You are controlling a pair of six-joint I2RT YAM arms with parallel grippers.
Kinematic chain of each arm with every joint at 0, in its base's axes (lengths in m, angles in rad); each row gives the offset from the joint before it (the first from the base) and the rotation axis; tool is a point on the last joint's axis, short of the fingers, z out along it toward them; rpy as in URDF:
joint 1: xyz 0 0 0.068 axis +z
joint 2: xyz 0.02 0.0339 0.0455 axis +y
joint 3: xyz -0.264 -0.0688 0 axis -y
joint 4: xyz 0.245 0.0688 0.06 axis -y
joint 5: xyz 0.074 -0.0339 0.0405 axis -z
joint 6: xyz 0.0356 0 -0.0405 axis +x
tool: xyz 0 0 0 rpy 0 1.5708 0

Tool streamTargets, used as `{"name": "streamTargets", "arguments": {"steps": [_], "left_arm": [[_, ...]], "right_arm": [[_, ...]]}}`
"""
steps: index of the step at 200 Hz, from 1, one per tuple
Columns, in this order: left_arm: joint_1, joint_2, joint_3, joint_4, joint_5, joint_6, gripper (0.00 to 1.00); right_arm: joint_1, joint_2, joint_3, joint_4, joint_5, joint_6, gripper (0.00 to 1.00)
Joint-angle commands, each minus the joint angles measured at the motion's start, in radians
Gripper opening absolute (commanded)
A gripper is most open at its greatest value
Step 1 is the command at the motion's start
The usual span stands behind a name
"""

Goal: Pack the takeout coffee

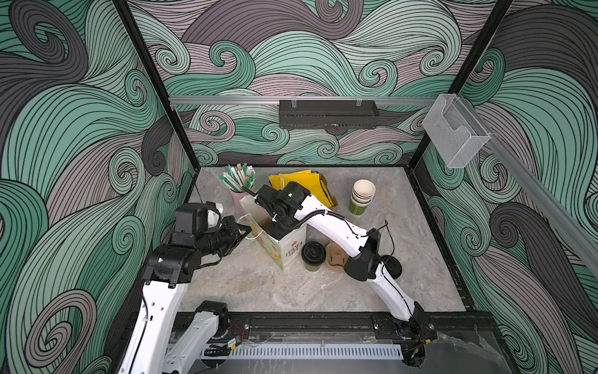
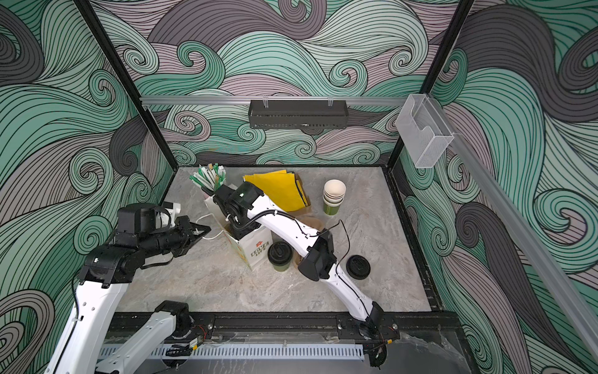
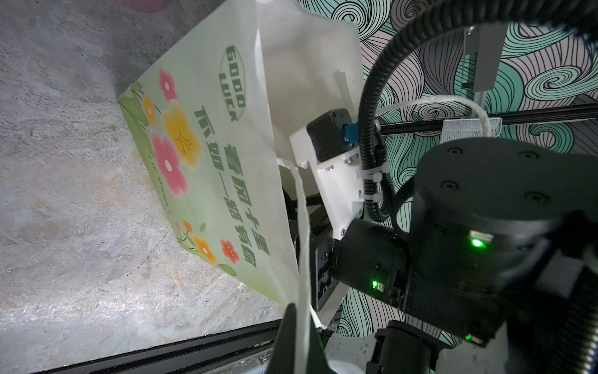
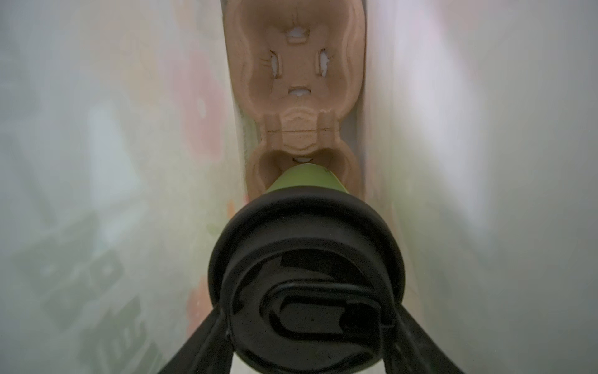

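Gripping lidded cup [image 4: 305,246], R gripper [image 4: 307,315], L gripper [image 3: 301,327] pinching bag [image 3: 207,155]

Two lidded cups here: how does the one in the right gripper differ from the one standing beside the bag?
The held cup is inside the bag, over the carrier there; the table cup stands outside it. The right gripper clamps the held cup; no gripper touches the table cup. Both are green with black lids.
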Motion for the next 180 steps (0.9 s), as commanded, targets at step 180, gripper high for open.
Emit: {"name": "streamTargets", "arguments": {"steps": [180], "left_arm": [[-0.008, -0.006, 0.0, -0.007, -0.007, 0.01, 0.0]], "right_arm": [[-0.024, 0.058, 0.021, -0.053, -0.098, 0.032, 0.54]]}}
